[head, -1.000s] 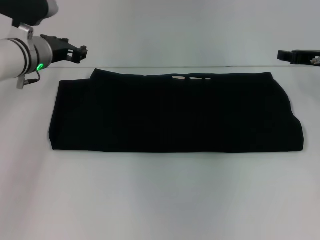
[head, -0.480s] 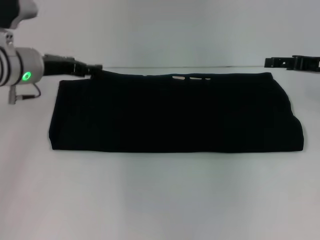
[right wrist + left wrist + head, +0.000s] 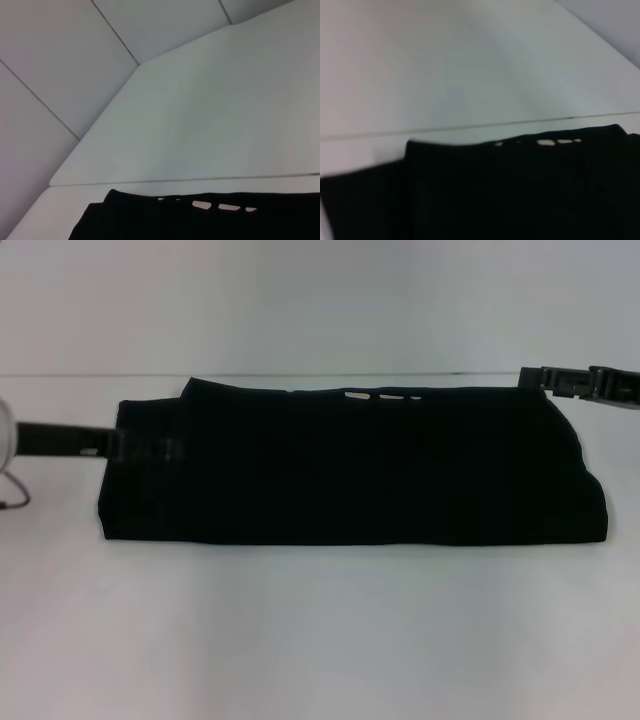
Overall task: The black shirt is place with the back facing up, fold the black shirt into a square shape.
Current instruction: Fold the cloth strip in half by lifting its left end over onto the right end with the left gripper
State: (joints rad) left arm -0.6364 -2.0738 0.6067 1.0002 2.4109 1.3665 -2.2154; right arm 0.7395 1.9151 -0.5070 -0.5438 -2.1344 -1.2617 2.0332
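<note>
Head view has the black shirt (image 3: 350,465) lying as a wide folded band across the white surface (image 3: 320,640), few whitish print bits peeking out along its far edge. Left gripper (image 3: 145,449) sits low over the shirt's left end, right gripper (image 3: 560,380) hangs by the far right corner. Can't tell if either set of jaws is apart or together. Wrist views don't show any gripper at all, just the shirt's far edge, the whitish marks (image 3: 555,142) and bare surface beyond.
</note>
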